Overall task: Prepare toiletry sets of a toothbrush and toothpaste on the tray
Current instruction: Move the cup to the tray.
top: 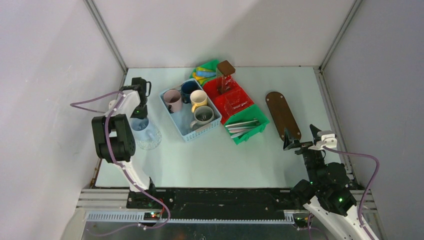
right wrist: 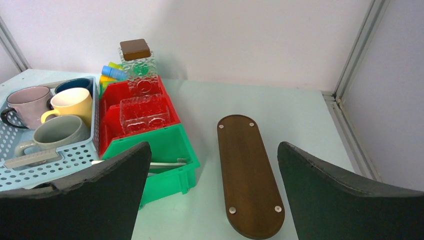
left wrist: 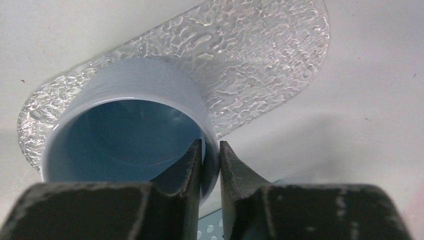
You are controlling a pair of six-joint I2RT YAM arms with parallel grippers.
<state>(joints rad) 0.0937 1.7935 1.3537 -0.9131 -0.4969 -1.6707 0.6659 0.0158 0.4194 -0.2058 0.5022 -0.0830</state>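
The dark brown oval tray (top: 282, 114) lay flat at right. The pale blue mug (left wrist: 125, 135) stood upright on a clear textured board (left wrist: 260, 50). The pink mug (top: 172, 99), dark blue mug (top: 189, 89), cream mug (top: 198, 98) and grey mug (top: 203, 116) stood in a blue basket (top: 184, 121).

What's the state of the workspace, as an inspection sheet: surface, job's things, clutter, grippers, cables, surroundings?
Surface: pale green table, no spills seen.
Job's things: brown tray bare; pale blue mug on clear tray; four mugs in basket; toothbrushes in green bin; tubes at back.
Clutter: glass pieces in red bin; lidded jar.
Grippers: left gripper pinches pale blue mug's rim; right gripper open, empty.
Cables: purple cables loop off both arms.
Surroundings: white walls, metal frame; nothing else seen.
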